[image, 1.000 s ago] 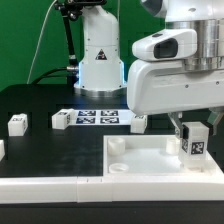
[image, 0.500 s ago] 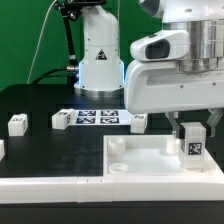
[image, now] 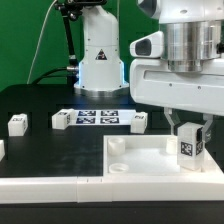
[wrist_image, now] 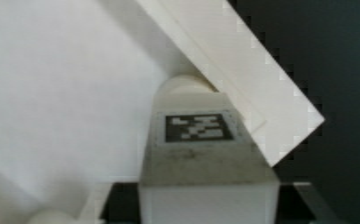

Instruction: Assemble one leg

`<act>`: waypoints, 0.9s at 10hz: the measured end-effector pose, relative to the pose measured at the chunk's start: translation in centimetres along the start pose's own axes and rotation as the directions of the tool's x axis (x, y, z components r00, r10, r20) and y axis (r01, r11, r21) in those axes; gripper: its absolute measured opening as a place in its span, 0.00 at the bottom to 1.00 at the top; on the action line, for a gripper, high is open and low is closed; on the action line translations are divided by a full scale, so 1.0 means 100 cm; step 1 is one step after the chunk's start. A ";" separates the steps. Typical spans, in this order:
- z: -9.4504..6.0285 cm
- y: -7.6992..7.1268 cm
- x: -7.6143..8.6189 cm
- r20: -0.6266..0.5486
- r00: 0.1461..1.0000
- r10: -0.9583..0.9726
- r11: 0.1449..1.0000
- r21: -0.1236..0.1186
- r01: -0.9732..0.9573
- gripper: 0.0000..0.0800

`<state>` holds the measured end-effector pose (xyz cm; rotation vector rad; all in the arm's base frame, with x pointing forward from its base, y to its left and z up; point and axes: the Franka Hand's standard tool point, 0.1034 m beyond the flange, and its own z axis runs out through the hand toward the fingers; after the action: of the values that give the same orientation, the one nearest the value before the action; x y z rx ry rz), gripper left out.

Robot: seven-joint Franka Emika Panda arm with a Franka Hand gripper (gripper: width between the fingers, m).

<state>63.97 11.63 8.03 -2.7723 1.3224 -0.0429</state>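
Exterior view: my gripper clamped on leg, fingers pressing its two sides, tag facing camera. Leg upright at exterior view's right, over near right corner of white tabletop panel; contact with panel, cannot tell. Spare leg far to exterior view's left on black table. Second spare leg and third spare leg flank marker board. Wrist view: leg close up, panel edge just beside.

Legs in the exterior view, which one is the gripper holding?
The leg at the exterior view's right, held upright in the gripper over the white tabletop; the others sit loose on the black table.
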 end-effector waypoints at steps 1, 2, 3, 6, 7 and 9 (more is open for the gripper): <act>0.000 0.001 0.000 -0.007 0.991 0.132 0.991 -0.005 -0.132 0.36; 0.000 0.001 0.000 -0.010 0.982 0.190 0.982 -0.006 -0.190 0.36; 0.000 0.001 0.000 -0.005 0.971 0.238 0.971 -0.003 -0.238 0.36; 0.000 0.001 0.001 -0.007 0.951 0.309 0.951 -0.004 -0.309 0.36; 0.000 0.001 0.000 -0.007 0.957 0.290 0.957 -0.004 -0.290 0.45; 0.000 -0.001 -0.003 -0.007 0.981 0.195 0.981 -0.001 -0.195 0.77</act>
<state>63.89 11.90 8.02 -2.6314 1.5893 -0.0411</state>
